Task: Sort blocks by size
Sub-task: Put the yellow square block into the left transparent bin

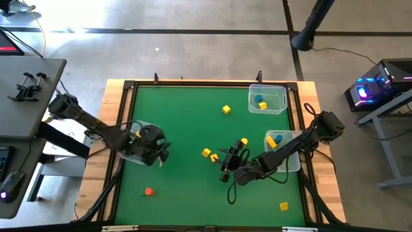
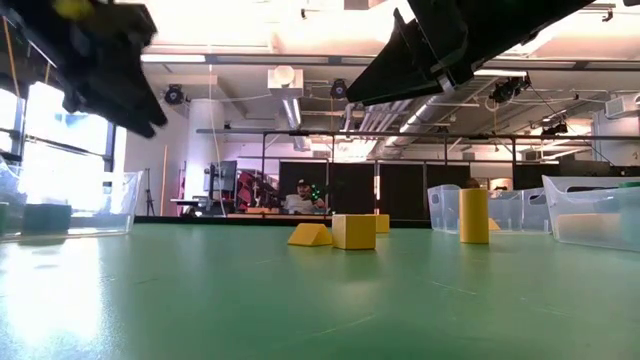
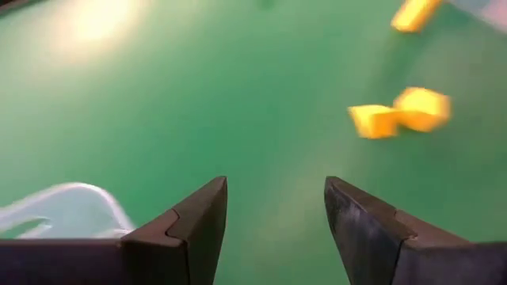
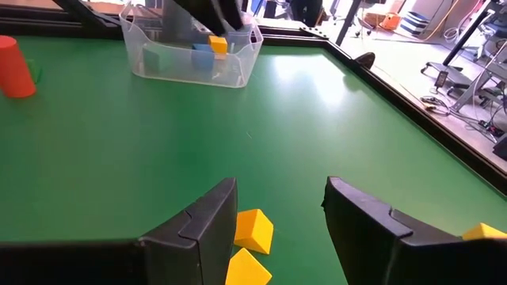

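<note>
**Both grippers empty above the green mat**

The right gripper (image 1: 226, 169) hung with its fingers (image 4: 207, 226) spread and nothing between them. Just ahead of its tips lay a yellow cube (image 4: 253, 229) touching a yellow wedge (image 4: 247, 269), with a yellow cylinder (image 1: 243, 142) beside the gripper. Farther off, an orange-red cylinder (image 4: 16, 67) stood near a clear bin (image 4: 192, 54) holding blue and yellow blocks. The left gripper (image 1: 159, 154) hovered at that bin's edge, its fingers (image 3: 198, 229) also apart and empty. Two more clear bins (image 1: 267, 98) sat behind the right arm, with blocks inside.
</note>
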{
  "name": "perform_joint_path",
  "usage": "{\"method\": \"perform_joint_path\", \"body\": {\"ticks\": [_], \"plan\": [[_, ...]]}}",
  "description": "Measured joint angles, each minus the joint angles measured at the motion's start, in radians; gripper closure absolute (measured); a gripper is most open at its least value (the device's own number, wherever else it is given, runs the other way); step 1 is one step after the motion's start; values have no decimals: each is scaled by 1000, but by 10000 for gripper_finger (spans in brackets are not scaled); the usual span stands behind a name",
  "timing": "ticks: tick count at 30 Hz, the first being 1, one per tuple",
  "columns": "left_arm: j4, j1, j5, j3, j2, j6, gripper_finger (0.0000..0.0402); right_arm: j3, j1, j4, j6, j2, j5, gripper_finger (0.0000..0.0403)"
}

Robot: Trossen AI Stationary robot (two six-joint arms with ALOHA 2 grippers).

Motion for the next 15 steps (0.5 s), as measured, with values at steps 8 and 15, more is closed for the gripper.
{"method": "perform_joint_path", "body": {"ticks": [8,15], "plan": [[-146,205,60,0,136,-14,207,0,0,0,0,0,0,221],[-243,280,70,-2,170,-40,207,0,0,0,0,0,0,221]]}}
